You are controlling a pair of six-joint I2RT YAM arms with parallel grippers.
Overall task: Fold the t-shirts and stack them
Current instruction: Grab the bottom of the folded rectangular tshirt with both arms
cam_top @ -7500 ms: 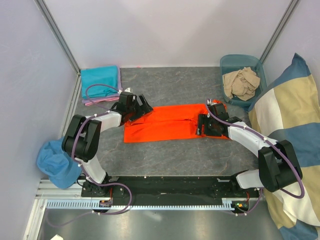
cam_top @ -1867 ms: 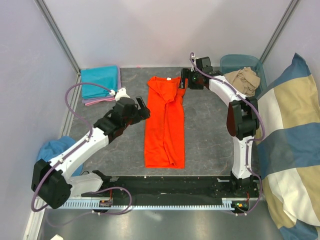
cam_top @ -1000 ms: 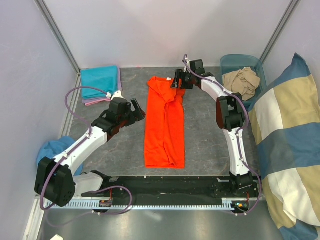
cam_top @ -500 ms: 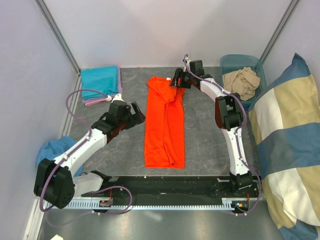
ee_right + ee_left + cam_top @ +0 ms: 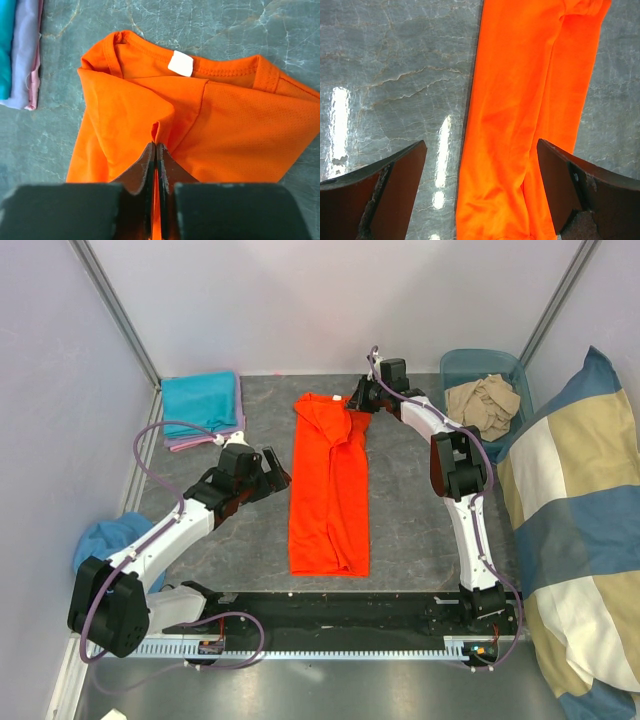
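We have the orange tee (image 5: 330,490) lying long and narrow on the table (image 5: 420,510), neck at the far end, sides folded in. The right claw (image 5: 156,156) is at that far end, clenched on a pinch of orange cloth just below the collar; the fabric puckers up right at its tips, and the white label (image 5: 180,63) sits just beyond. The left claw (image 5: 481,165) is spread wide, grasping nothing. From its wrist we see one finger over bare table and the other over the tee, with the tee's left edge running between them. From above, that claw sits beside the tee's left edge, about mid-length. Off in the far left corner, a teal tee (image 5: 202,397) lies on a lilac tee (image 5: 190,445). A beige tee (image 5: 483,405) sits crumpled in the bin (image 5: 455,362), far right.
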